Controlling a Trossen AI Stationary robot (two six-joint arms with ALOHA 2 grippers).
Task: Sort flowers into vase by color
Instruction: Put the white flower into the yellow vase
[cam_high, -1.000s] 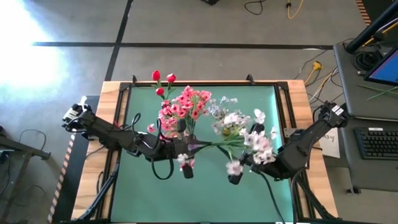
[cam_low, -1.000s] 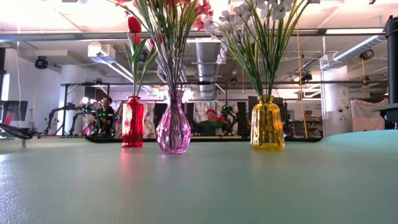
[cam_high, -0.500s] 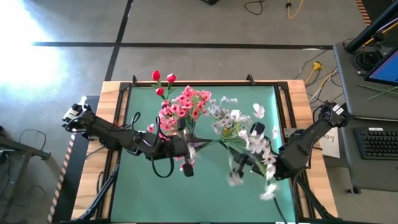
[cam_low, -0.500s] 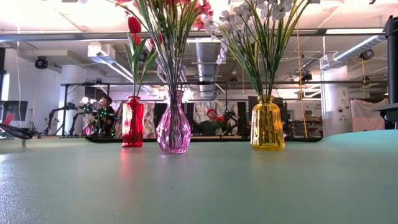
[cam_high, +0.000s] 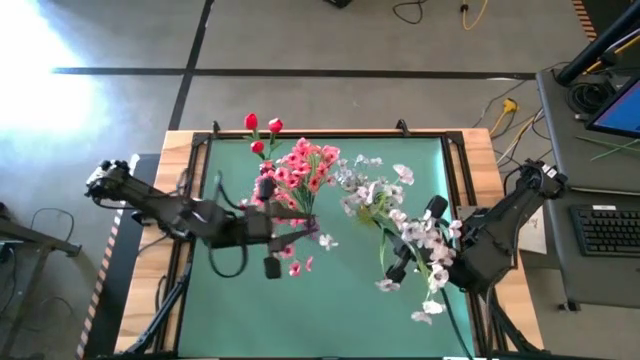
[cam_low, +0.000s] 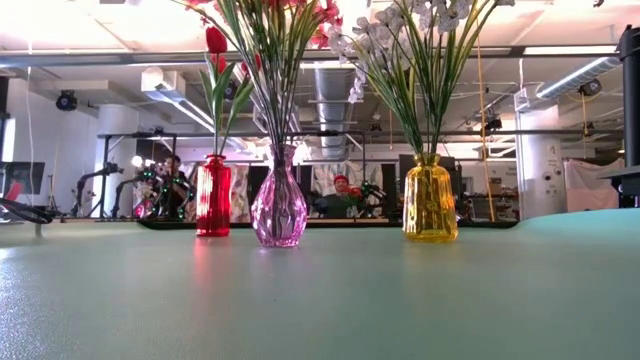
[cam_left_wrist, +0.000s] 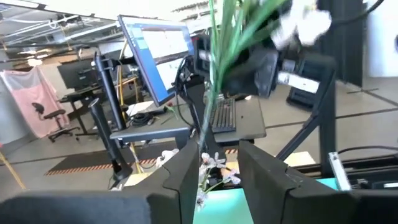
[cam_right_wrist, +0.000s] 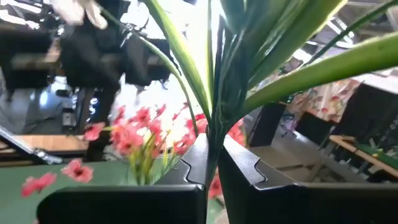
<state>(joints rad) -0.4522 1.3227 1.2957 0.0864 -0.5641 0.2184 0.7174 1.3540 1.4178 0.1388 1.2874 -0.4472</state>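
Note:
Three vases stand at the table's far side: a red vase (cam_low: 213, 195) with red flowers (cam_high: 262, 128), a pink vase (cam_low: 279, 200) with pink flowers (cam_high: 300, 170), and a yellow vase (cam_low: 430, 200) with white flowers (cam_high: 368, 190). My right gripper (cam_high: 395, 268) is shut on a white spray (cam_high: 422, 238) held high above the table's right half. My left gripper (cam_left_wrist: 219, 168) is open. It hangs above the table's middle, and a thin green stem (cam_left_wrist: 208, 106) runs up between its fingers. Neither gripper shows in the low view. My left gripper has the thin stem (cam_left_wrist: 205, 134) standing in the gap close to one finger; whether it touches, I cannot tell. My right gripper pinches the white spray between its two fingers where stem and long leaves bunch together (cam_right_wrist: 214, 146). The fingers come in level, across the stem. The spray is lifted clear of the table, and its blossoms (cam_high: 430, 308) trail toward the near edge.
The green tabletop (cam_high: 330, 320) has a wooden rim (cam_high: 180, 200). A desk with a keyboard and monitor (cam_high: 610, 225) stands to the right of the table. In the low view, people sit in the room behind the vases (cam_low: 340, 195). A few loose-looking pink blossoms (cam_high: 293, 266) show near my left gripper.
My left gripper has drawn back toward the table's left edge and risen a little. My right gripper has turned and shifted toward the right edge with the white spray. The spray's blossoms have swung from beside the yellow vase's bunch toward the near right.

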